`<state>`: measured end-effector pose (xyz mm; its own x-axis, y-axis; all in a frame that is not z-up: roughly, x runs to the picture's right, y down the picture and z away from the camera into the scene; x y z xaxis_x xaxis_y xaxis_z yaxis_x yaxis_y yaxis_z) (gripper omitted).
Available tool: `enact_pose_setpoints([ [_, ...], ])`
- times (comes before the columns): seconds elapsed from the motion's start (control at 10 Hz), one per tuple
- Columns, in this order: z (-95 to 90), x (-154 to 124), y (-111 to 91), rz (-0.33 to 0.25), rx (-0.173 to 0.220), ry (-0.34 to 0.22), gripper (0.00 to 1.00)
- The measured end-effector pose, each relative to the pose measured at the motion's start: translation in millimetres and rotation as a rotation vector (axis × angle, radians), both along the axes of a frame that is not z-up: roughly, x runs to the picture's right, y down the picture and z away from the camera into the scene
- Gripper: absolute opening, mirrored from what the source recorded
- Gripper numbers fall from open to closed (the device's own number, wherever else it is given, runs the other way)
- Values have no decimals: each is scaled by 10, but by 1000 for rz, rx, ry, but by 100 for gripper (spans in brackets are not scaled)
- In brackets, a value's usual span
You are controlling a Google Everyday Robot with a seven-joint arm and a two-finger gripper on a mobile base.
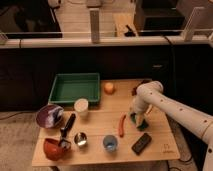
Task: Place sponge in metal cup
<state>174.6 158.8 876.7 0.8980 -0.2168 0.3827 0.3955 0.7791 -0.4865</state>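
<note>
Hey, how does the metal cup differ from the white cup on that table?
The metal cup is shiny silver; the white cup is plain white. The metal cup is shorter than the white cup. The metal cup stands near the front edge, the white cup just in front of the green tray. Both stand upright, mouths up. The gripper is down at the sponge on the right, away from both cups.
</note>
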Motion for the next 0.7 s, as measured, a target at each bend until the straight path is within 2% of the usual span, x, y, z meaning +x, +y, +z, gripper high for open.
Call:
enact_pose_setpoints([
  [0.2,-8,4,-7,-1,1,0,6],
  [0.3,-11,3,-10,-1,1,0,1],
  [0.7,-34,-24,-34,-10,11,-8,1],
])
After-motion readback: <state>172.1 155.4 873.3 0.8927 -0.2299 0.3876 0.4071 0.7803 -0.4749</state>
